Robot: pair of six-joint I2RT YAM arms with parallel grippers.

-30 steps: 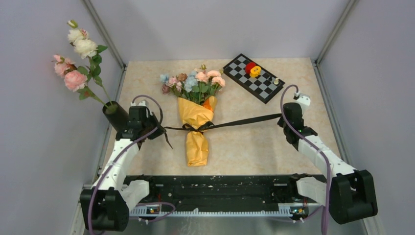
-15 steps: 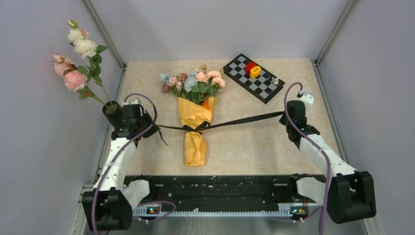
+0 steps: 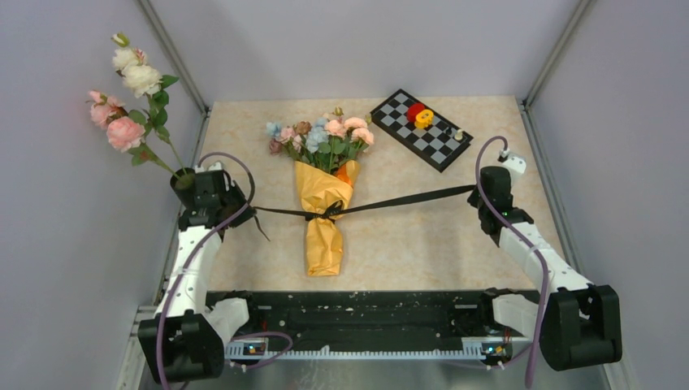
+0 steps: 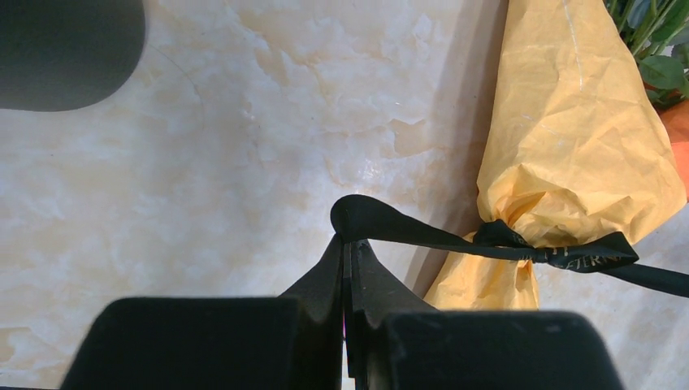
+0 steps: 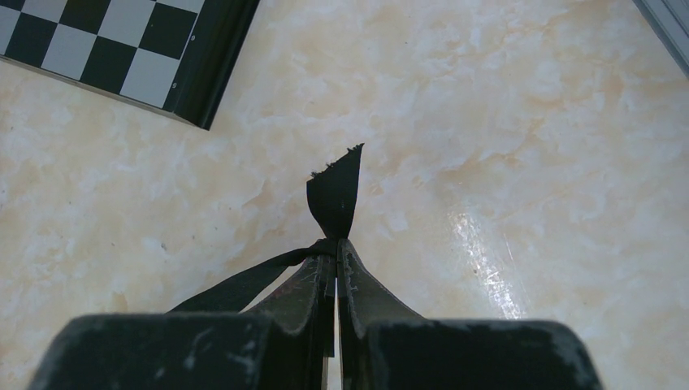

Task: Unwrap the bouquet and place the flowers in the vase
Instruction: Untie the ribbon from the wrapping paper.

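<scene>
Two arms [image 3: 191, 260] spread wide, left tool [image 4: 345, 244] and right tool [image 5: 335, 244] pinching taut ribbon [image 3: 390, 201]

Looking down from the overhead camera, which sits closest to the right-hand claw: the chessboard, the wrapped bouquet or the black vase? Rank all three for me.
From the right gripper, which is pinching the black ribbon:
1. Chessboard, just beyond it, toward the back of the table.
2. Bouquet, mid-table, off to its left.
3. Black vase, at the far left edge.

site: robot lab cell | cues: grey enclosure walls [image 3: 349, 41], aluminium frame [image 3: 173, 53], marble-look table [image 3: 422, 236]
</scene>
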